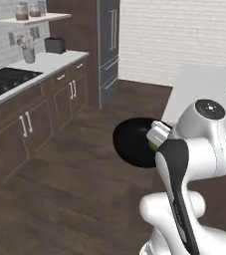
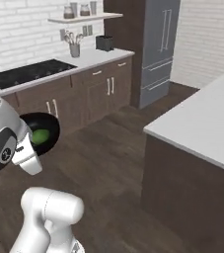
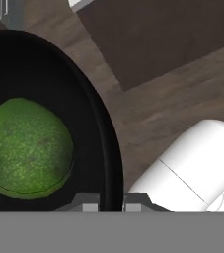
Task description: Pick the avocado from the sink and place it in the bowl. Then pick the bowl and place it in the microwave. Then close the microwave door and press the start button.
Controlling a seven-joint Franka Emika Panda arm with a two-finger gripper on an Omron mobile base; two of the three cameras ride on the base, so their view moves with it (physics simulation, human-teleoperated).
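Note:
The wide black bowl (image 1: 132, 142) hangs in the air above the wooden floor, with the bright green avocado (image 3: 27, 148) lying inside it. My gripper (image 3: 108, 205) is shut on the bowl's rim (image 3: 106, 148), one finger on each side of the wall. In the right base view the bowl (image 2: 52, 129) sits just ahead of my hand, and the avocado (image 2: 40, 136) shows in its middle. A sliver of the avocado (image 1: 154, 146) peeks out beside my wrist in the left base view. The sink, the microwave and the microwave door are out of view.
A counter with a black cooktop (image 2: 27, 73) over brown cabinets (image 1: 59, 97) runs along the left. A steel fridge (image 2: 158, 49) stands at the far end. A pale island counter (image 2: 202, 126) is on the right, with open floor (image 1: 84, 184) between.

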